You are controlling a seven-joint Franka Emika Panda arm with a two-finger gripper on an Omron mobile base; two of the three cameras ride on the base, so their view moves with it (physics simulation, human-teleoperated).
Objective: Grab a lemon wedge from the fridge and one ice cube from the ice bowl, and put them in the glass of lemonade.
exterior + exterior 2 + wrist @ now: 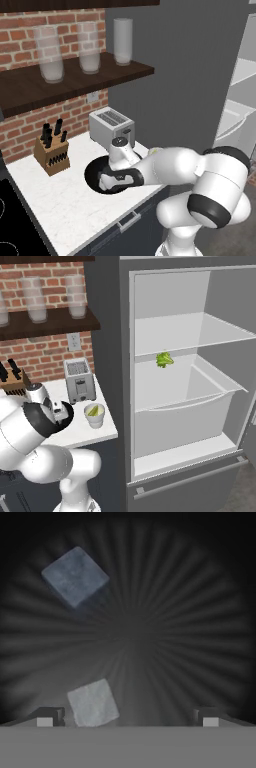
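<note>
- The claw (127, 722) hangs over the ice bowl (92, 172), its 2 fingers (50, 717) wide apart, holding nothing.
- 1 pale ice cube (93, 703) sits just beside the left-hand finger; a darker cube (75, 575) lies farther off.
- The glass of lemonade (94, 415) stands near the toaster (79, 379).

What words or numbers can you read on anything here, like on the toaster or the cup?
None: no words, numbers or signs can be read anywhere.
toaster: plain metal, no label.
glass of lemonade: plain, no print.
knife block: no writing.
ice cubes in the ice bowl: no marks.
fridge: no writing inside.
</note>
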